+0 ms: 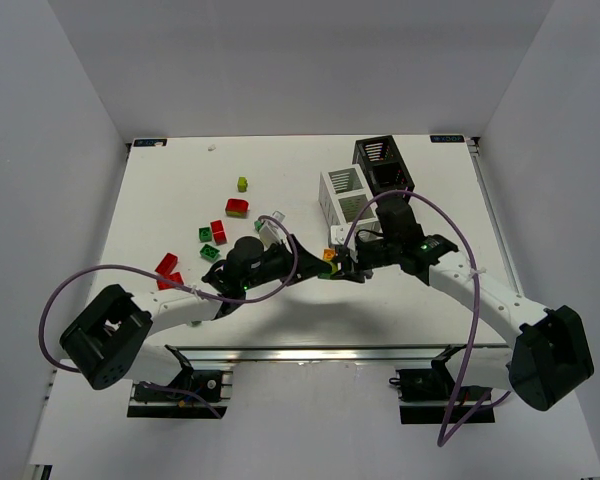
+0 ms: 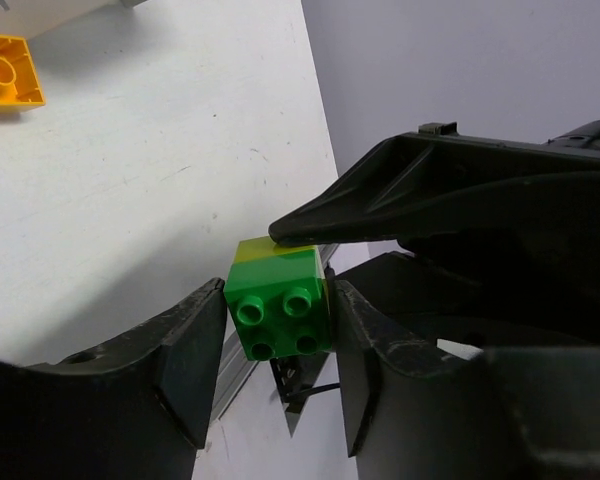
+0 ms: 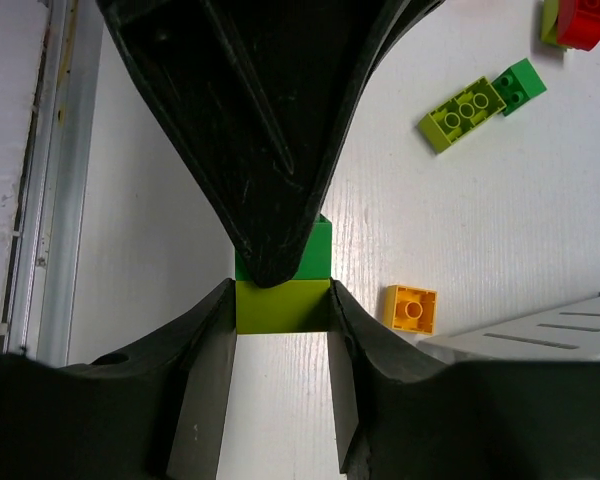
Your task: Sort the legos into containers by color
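1. Legos: a green brick (image 2: 280,320) and a lime-yellow brick (image 2: 272,252) are joined as one pair. The two arms hold the pair between them over the middle of the worktop (image 1: 180,170), near the front corner of the white bin (image 1: 327,200).
2. The left fingers (image 2: 185,365) are closed tight on the green brick, one pad flat against each side. Its four studs face the left wrist camera.
3. The right fingers (image 3: 205,385) are likewise clamped on the lime-yellow brick, pressing on two opposite faces. In the left wrist view, the tip of one of them lies on that brick's edge.
4. The pair hangs above the worktop.
5. An orange brick (image 3: 410,308) lies hollow side up on the worktop, just beside the white bin's corner and near the held pair.
6. A long lime-yellow brick (image 3: 461,113) lies further left with a small green brick (image 3: 520,85) touching its end.
7. Loose pieces are scattered on the left half of the worktop: a red brick (image 1: 237,207), another red brick (image 1: 218,231), two green bricks (image 1: 208,243) and a small lime brick (image 1: 242,184). A pair of red bricks (image 1: 168,270) lies nearer the left arm.
8. The black bin (image 1: 375,152) stands behind and to the right of the white bin, against it.
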Robot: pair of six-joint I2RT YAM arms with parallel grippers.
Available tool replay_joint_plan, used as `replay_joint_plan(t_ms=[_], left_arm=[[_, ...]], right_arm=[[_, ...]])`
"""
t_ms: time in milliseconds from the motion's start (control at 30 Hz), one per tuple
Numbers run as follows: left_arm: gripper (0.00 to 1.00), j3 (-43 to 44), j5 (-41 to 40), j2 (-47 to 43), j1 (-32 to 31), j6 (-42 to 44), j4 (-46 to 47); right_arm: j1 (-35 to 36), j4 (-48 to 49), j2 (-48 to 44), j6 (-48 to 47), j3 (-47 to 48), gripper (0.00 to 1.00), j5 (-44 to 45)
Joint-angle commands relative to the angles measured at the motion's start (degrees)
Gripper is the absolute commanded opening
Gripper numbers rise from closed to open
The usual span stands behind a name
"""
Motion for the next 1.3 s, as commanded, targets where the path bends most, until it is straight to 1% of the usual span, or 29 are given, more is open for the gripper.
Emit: replay_joint_plan(t_ms=[0,67,100,133,200,333,500,667,867,900,1000,1033,1133,1200,1267], left_arm=[[0.55,1.82,1.2,0.03,-0.27,0.58,1.41],[0.43,1.74,1.55,0.29,-0.27,0.5,1.94],[0.33,1.73,1.73,0.47,-0.27,0.32,2.37],[0.29,1.82,1.82,0.47,-0.35,0.32,2.47],[0.23,1.65,1.73,0.3,-0.35,0.15,2.64],[0.19,0.77,0.5,-1.37,-0.27,0.06,2.73],[0.17,-1.78,-1.52,-6.02,0.7,-0.03,1.59],[0.17,-3.89,-2.75,-11.56,3.42,0.32,-1.13],[0.17,-2.93,-2.31,-16.66,7.29,2.51,-6.67],[0.17,-2.49,-2.14,-16.84,7.73,3.3,-8.07],[0.17,-0.73,-1.52,-17.28,9.05,4.71,-10.36],[0.17,-0.29,-1.35,-17.2,9.4,4.98,-10.71],[0.18,1.12,-1.35,-16.76,9.4,5.68,-11.77],[0.18,1.3,-1.35,-16.49,9.4,5.59,-11.77],[0.18,1.12,-1.17,-16.58,9.4,5.42,-11.25]], right_arm=[[0.5,2.92,-1.46,1.96,2.45,0.0,-0.52],[0.58,3.19,-1.46,2.05,2.27,0.0,-0.08],[0.58,3.28,-1.55,1.97,2.1,0.0,0.36],[0.58,3.28,-1.55,1.88,1.92,0.0,0.62],[0.5,3.19,-1.81,1.79,1.66,0.0,1.41],[0.58,2.67,-2.42,0.39,0.69,0.0,1.59],[-0.12,1.96,-4.62,-1.46,-1.94,0.0,2.12],[-1.17,1.17,-6.99,-2.43,-3.09,0.0,2.91],[-3.63,1.69,-7.61,-1.03,-2.39,0.0,3.87],[-4.5,4.22,-7.61,2.11,-2.13,0.0,5.7],[-7.05,7.75,-6.3,7.05,0.24,0.0,9.66],[-7.67,10.37,-5.77,11.59,1.99,0.0,11.16],[-10.14,11.71,-2.87,16.36,4.99,0.0,14.24],[-10.75,12.07,-0.5,18.22,7.62,0.0,17.83],[-11.28,12.41,1.52,19.37,9.21,0.0,19.07]])
